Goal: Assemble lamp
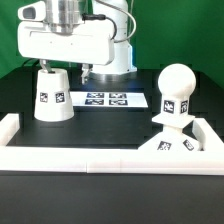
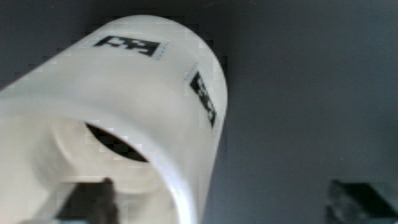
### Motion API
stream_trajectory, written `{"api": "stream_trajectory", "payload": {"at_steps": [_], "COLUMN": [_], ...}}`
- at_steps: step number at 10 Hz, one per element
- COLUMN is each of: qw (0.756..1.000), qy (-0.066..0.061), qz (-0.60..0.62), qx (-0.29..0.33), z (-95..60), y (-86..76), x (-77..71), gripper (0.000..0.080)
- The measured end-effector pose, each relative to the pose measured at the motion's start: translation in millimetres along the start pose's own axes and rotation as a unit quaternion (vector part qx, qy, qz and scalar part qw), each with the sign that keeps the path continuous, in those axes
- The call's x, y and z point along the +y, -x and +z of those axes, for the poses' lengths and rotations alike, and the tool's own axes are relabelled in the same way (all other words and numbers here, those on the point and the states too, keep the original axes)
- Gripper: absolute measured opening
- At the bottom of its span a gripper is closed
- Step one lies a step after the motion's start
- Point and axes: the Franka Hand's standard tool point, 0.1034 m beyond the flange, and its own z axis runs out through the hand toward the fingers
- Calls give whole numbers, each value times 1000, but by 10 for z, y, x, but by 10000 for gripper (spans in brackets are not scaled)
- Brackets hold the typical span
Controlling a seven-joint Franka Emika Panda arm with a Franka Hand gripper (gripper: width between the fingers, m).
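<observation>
The white tapered shade point(image 1: 52, 96) stands upright on the black table at the exterior view's left, narrow end up, with a square tag on its side. My gripper point(image 1: 63, 68) hangs at its top, open and empty. In the wrist view the shade point(image 2: 151, 110) fills about the left half of the frame. One finger point(image 2: 86, 200) is inside its top opening and the other finger point(image 2: 365, 200) is out beside it over the table; the gripper point(image 2: 226, 203) holds nothing. The ball-shaped bulb point(image 1: 178, 88) stands on the sloped base point(image 1: 160, 150) at the exterior view's right.
The marker board point(image 1: 106, 99) lies flat between the shade and the bulb. A low white wall point(image 1: 100, 157) runs along the front, with short side walls at both ends. The robot pedestal point(image 1: 110, 55) stands behind.
</observation>
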Motion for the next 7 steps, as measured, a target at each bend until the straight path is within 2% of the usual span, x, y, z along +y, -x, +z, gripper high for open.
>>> {"api": "stream_trajectory", "payload": {"at_steps": [1,2,3,4,5,7], "qw": [1000,1000,1000,1000,1000,1000], "qy": [0,0,0,0,0,0], "qz": [0,-1,-1,-1,-2,-2], "qx": [0,0,0,-1,1,1], "z": [2,2,4,4,-3,-3], "y": [1,1,2,3,-6,-6], "x": [0,0,0,1,-4,-4], "gripper": [436,436,228,228,68,44]}}
